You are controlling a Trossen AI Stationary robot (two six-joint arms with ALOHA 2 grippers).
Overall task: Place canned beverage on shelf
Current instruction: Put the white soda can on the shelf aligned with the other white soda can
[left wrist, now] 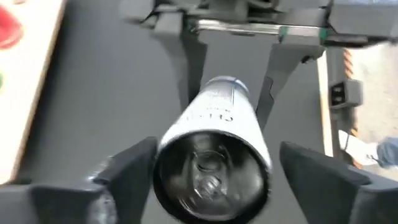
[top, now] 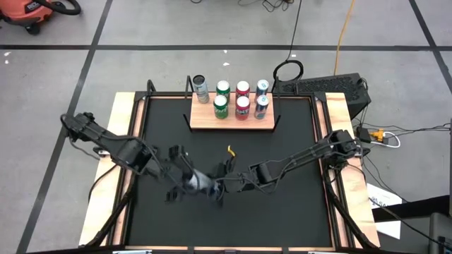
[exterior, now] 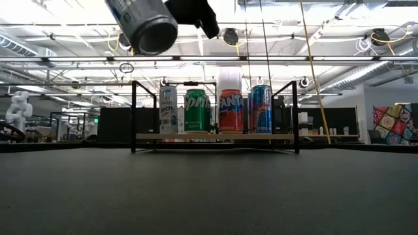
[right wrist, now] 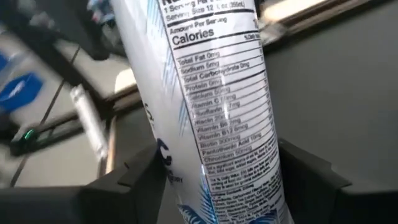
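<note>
Canned beverage, a slim silver-white aluminium can with a printed nutrition panel, lies on its side in the air between both arms. Our right hand has its two dark fingers pressed on the can's sides and grips it. Our left hand faces the can's end with its fingers spread to either side, open and seemingly loose of it. Both meet low over the near middle of the black table, well apart from the shelf, a light-wood board with thin black rod uprights at the far edge, already carrying green, red, blue and silver cans. We judge this a hand-over in mid-air. Next we must close the left hand, draw the right hand clear, turn the can upright, and carry it to the board's bare front-left corner without knocking its neighbours
</note>
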